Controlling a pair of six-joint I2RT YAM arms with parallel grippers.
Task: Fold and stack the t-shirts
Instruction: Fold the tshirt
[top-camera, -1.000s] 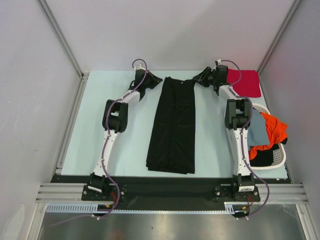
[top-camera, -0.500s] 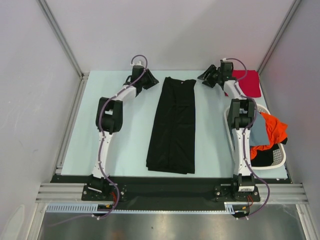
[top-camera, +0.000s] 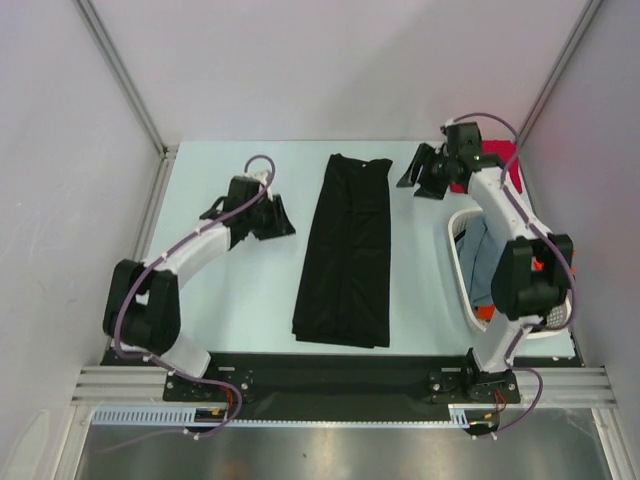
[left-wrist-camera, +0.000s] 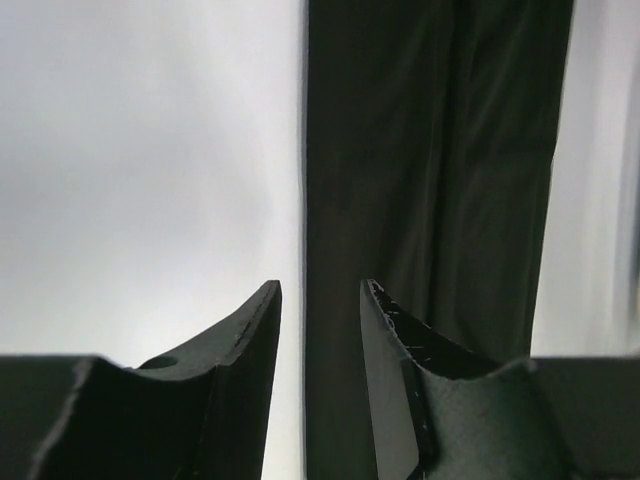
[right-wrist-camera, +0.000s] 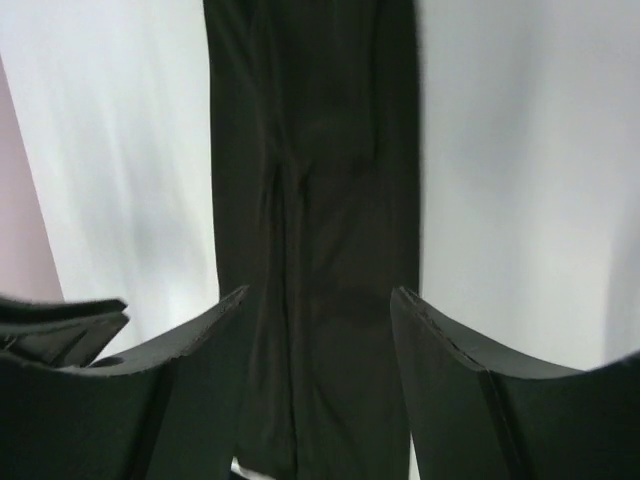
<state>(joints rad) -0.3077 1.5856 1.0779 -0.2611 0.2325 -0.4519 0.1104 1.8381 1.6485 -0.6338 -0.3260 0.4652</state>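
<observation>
Top external: black t-shirt (top-camera: 345, 250) is laid flat on pale table (top-camera: 250, 295) (grey walls (top-camera: 330, 70) around); left gripper (top-camera: 282, 222), right gripper (top-camera: 415, 180) are seen parted, empty.

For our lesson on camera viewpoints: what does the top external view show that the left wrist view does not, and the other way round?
Only the top external view shows the left arm and right arm, the black shirt at full length, folded into a long strip, the red shirt at the far right, and the white basket holding a grey-blue shirt. Only the left wrist view shows up close that the left end effector is open, holding nothing. Both show the black shirt lying on the pale table.
</observation>
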